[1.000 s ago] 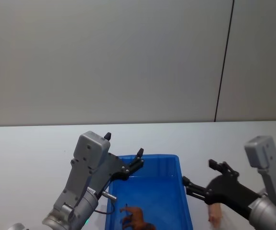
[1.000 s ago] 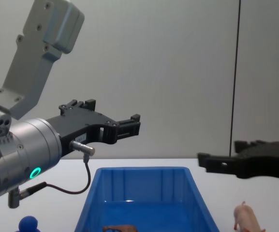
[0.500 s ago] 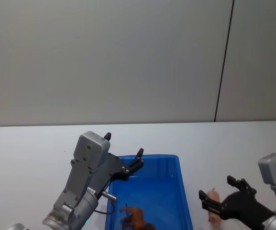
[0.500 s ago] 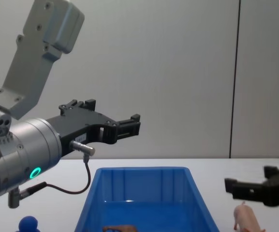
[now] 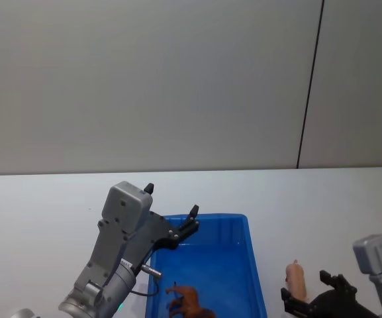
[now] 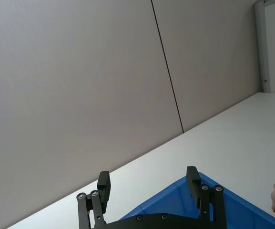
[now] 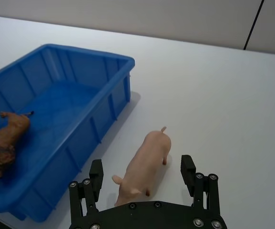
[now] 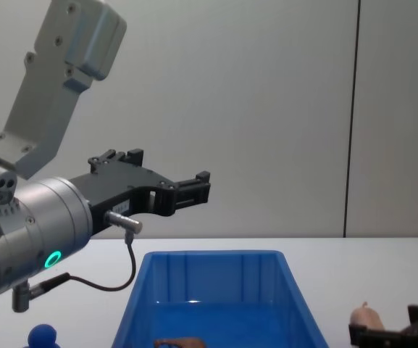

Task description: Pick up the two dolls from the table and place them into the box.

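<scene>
Now, head view: your pink pig (image 5: pixel 297 281) stands just right of the box (image 5: pixel 204 217); it looks light, stiff and slick, so pinch its flanks. Right wrist view: the right gripper (image 7: pixel 142 166) hovers over it, fingers wide apart, touching nothing. Left wrist view: the left gripper (image 6: pixel 147 176) hangs spread and empty above the box.
</scene>
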